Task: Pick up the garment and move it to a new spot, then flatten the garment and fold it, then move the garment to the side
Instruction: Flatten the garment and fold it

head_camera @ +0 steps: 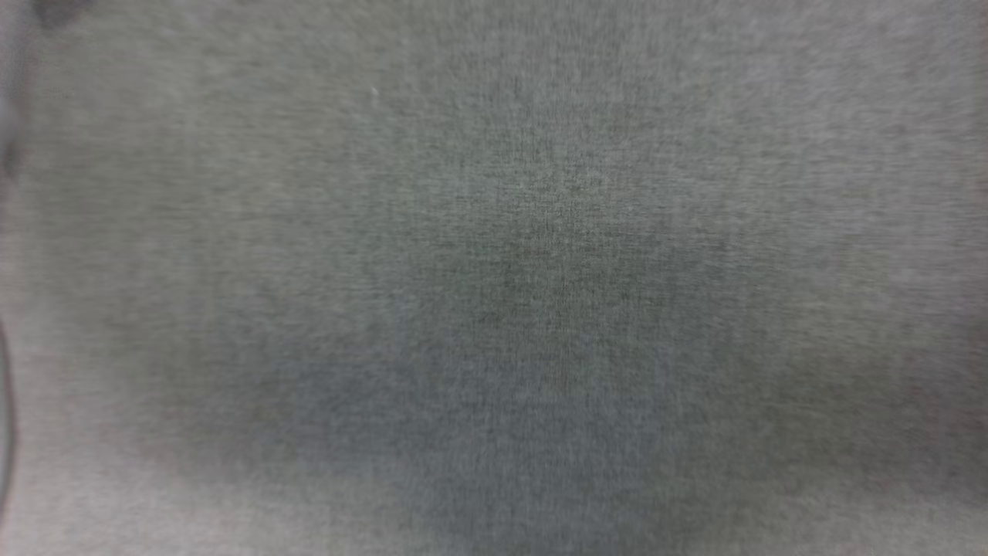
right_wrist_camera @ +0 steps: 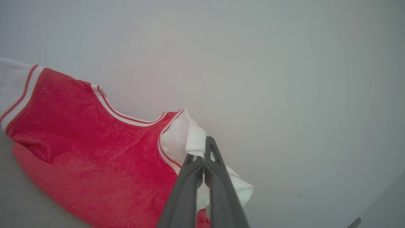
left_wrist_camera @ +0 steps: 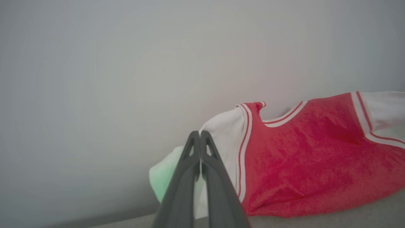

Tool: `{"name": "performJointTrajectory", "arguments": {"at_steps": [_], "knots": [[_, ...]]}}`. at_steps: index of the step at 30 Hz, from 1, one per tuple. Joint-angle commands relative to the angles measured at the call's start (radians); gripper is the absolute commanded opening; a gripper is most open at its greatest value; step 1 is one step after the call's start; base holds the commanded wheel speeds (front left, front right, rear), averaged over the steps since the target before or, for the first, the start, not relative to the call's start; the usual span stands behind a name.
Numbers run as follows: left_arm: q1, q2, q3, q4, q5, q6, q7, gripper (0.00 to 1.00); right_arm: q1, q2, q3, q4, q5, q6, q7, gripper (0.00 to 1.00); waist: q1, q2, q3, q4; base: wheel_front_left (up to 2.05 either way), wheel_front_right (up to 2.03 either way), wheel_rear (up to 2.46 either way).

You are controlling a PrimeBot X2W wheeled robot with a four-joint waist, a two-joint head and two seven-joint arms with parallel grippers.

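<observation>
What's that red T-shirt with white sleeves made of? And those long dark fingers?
The red T-shirt with white sleeves looks like soft knit cloth, maybe cotton: matte, slightly fuzzy, sagging in folds. The left gripper has long dark fingers that look like hard plastic, smooth and matte, with cut-out tips; possibly rubbery.

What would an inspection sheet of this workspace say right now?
Surface: grey, cloth-like surface; blurred in the head view.
Job's things: red shirt with white sleeves, shoulders raised, lower edge resting on the surface.
Clutter: small dark tip at the right wrist view's corner, too little to identify.
Grippers: left gripper shut at one white sleeve, seemingly pinching it; right gripper shut on the other sleeve.
Cables: thin dark curve at the head view's left edge, maybe a cable; cannot tell.
Surroundings: plain pale wall behind the shirt.
</observation>
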Motion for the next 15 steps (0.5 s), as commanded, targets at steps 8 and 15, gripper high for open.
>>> {"name": "performJointTrajectory", "arguments": {"at_steps": [8,15], "knots": [[0.383,0.103,-0.075,-0.192,-0.123,-0.004,0.036,0.0,0.37,-0.128,0.133,-0.129,0.228,-0.001,0.0,0.0,0.0,0.0,-0.316,-0.01,0.0,0.0,0.0],[0.757,0.208,-0.101,-0.415,-0.233,0.041,0.074,0.0,0.694,-0.226,0.168,-0.245,0.341,-0.001,0.026,0.0,0.0,0.0,-0.464,-0.014,0.0,0.0,0.0]]}}
